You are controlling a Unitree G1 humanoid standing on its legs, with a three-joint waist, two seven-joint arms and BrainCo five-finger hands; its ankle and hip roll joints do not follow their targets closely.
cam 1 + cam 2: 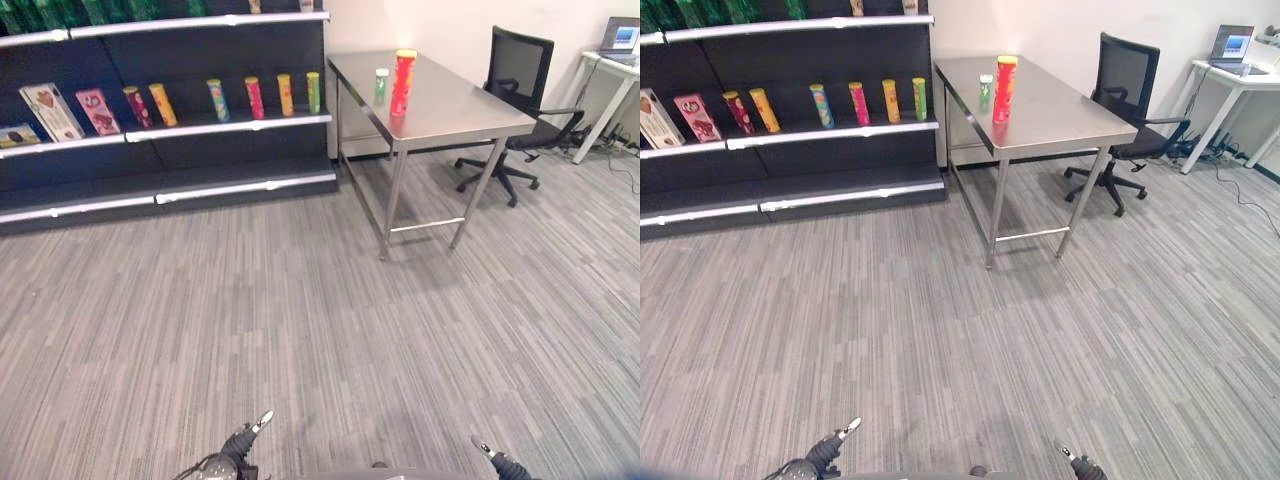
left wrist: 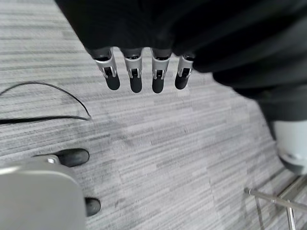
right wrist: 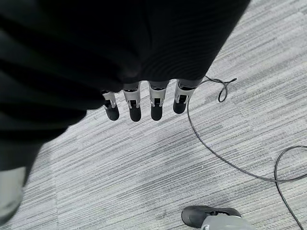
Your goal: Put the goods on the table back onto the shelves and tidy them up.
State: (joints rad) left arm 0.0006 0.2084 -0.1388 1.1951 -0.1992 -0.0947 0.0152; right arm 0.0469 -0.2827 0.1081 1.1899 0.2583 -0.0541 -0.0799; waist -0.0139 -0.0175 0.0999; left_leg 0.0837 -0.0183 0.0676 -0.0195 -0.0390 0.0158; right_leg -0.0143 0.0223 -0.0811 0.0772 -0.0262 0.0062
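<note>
The tall red can (image 1: pixel 403 82) stands upright on the bench (image 1: pixel 450 110), well ahead and right (nearer the right hand (image 3: pixel 144 103)); both hands' fingers (image 2: pixel 134 76) hang straight, empty.

Bright even room light, soft table (image 1: pixel 470 105) sheen (wrist views shadowed).

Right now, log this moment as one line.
red can, green can: upright on table | left hand: open, empty | right hand: open, empty | shelf: cans in row
</note>
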